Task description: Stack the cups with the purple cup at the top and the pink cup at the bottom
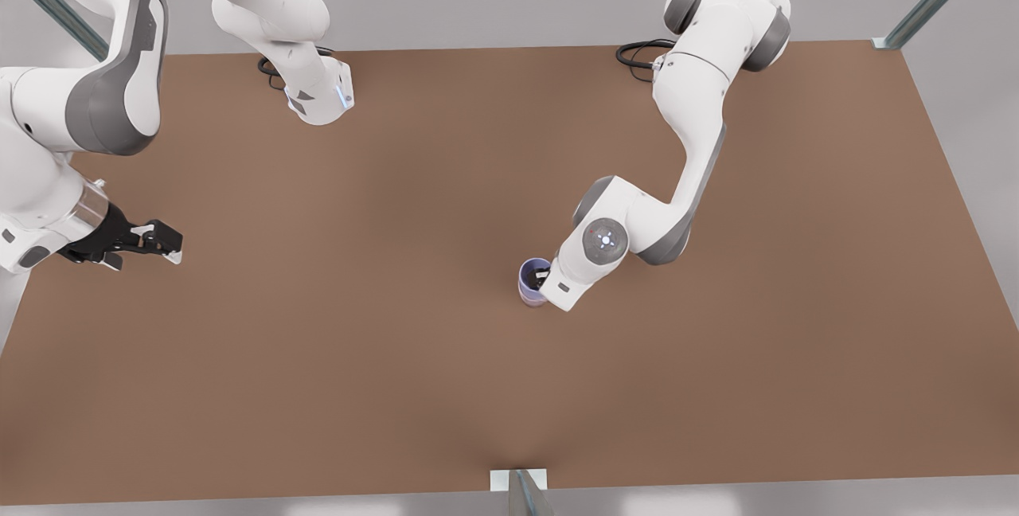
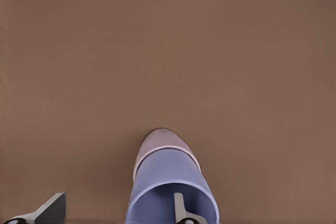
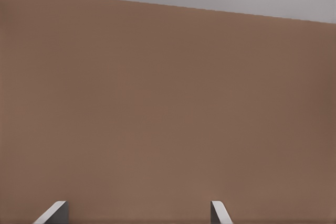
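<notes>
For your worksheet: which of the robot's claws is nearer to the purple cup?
The left claw. It is right at the purple cup, one finger inside the rim and one outside. The right claw waits open above the table's edge, far off at the front view's left.

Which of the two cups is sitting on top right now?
The purple cup, blue-lavender, is nested in the pink cup, whose mauve wall shows below it. One left gripper finger is inside it.
</notes>
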